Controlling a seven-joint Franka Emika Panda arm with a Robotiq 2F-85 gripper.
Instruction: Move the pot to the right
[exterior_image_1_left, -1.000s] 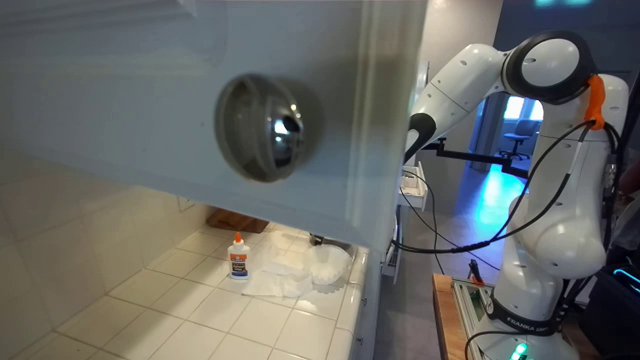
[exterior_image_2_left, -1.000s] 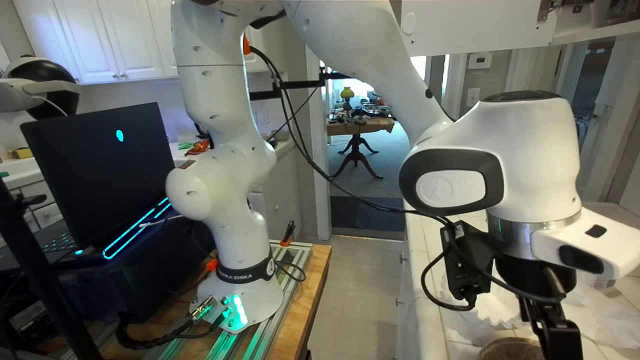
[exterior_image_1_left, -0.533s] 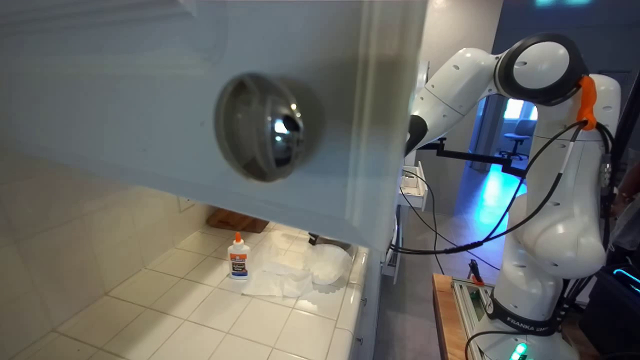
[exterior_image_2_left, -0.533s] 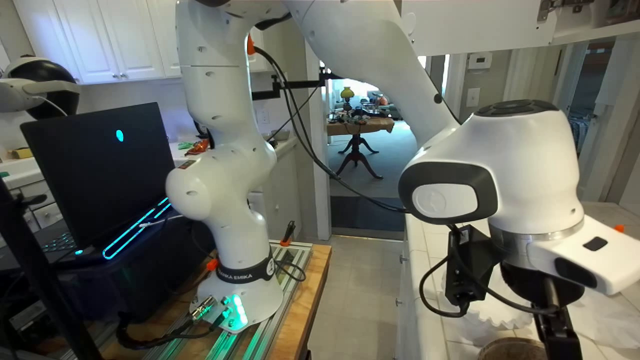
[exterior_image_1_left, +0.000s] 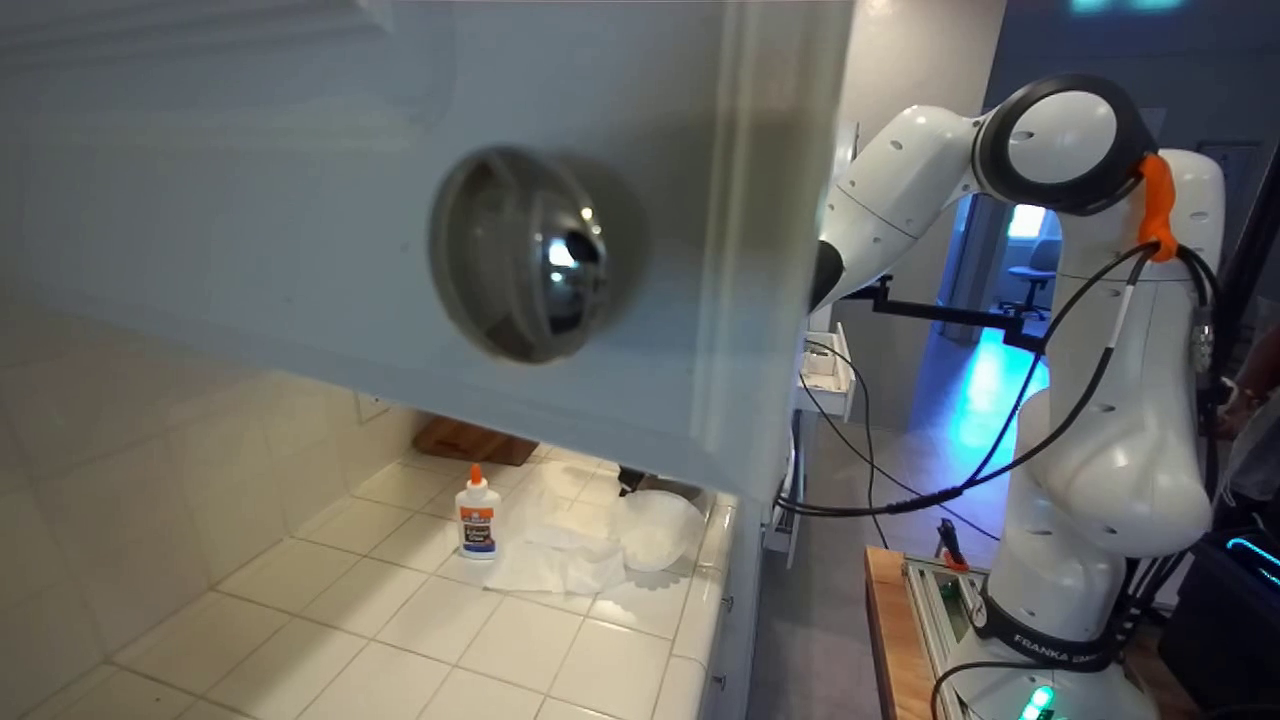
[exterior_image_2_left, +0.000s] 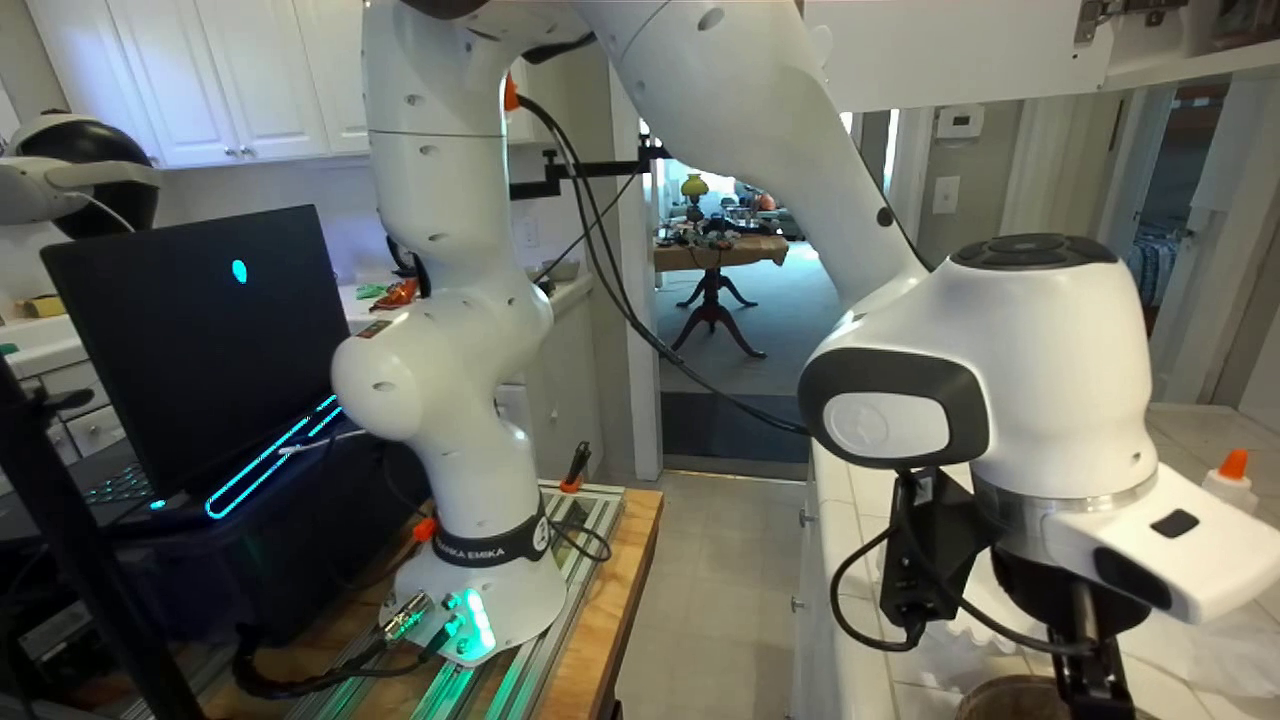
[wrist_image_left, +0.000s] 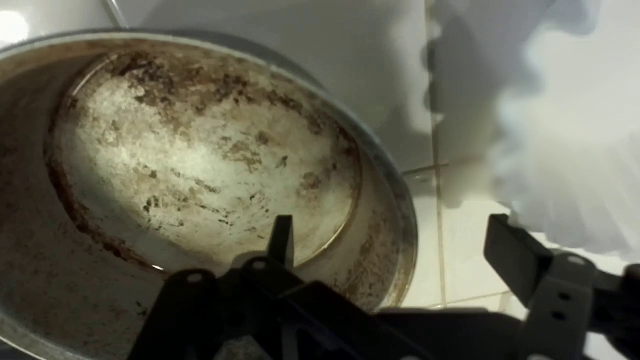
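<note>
Tiled counter (exterior_image_1_left: 400, 620); spread tool (wrist_image_left: 391, 222), one finger (wrist_image_left: 284, 240) seemingly over the pot (wrist_image_left: 215, 160).

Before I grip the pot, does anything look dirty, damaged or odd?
Yes: the pot is blotched inside with brown and blackish patches, perhaps rust or scorching. Also a little odd for a kitchen: in an exterior view, a glue bottle stands on the tiled counter with a rumpled white sheet lying beside it.
</note>
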